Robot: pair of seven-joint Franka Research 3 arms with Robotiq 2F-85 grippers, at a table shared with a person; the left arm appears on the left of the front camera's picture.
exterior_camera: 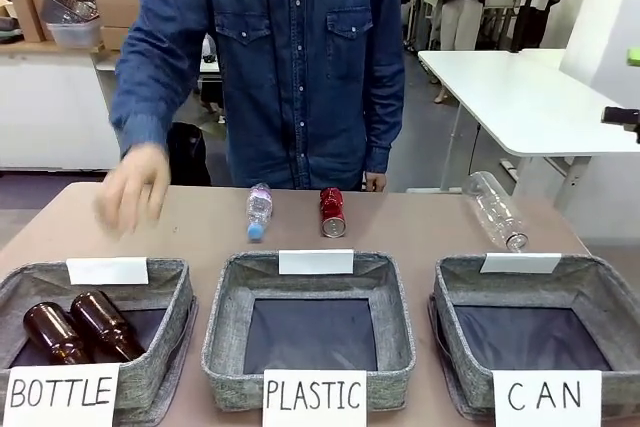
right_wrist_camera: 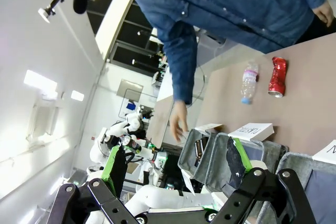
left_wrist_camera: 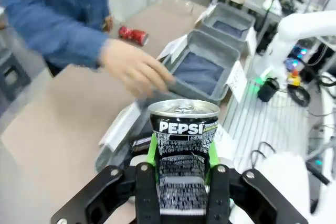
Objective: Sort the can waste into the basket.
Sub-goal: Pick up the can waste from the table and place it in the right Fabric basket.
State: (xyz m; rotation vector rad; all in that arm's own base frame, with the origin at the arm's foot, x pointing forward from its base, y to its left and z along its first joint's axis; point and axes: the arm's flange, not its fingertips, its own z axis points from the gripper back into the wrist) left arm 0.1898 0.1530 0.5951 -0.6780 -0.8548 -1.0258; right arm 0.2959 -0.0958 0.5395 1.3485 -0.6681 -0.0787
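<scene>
Pepsi can [left_wrist_camera: 184, 124] was pinched at mid-body between green pads [left_wrist_camera: 152, 149] of L gripper [left_wrist_camera: 182, 153], top end up in wrist view, held aloft, apparently over left end of table [exterior_camera: 420, 232]. It was well apart from CAN basket [exterior_camera: 452, 299] at near-right corner.

Judged thin-walled, light, prob. empty. Smooth sides may slip and a hard squeeze would dent, so a grip across the body suits.

Red can [exterior_camera: 332, 212] lay on its side by far edge, mid-table, just beside small plastic bottle [exterior_camera: 259, 209]. It seemed dented and may roll.

R gripper [right_wrist_camera: 176, 163] was raised, fingers spread wide, nothing between. Person's hand [exterior_camera: 135, 187] hovered over far-left area.
</scene>
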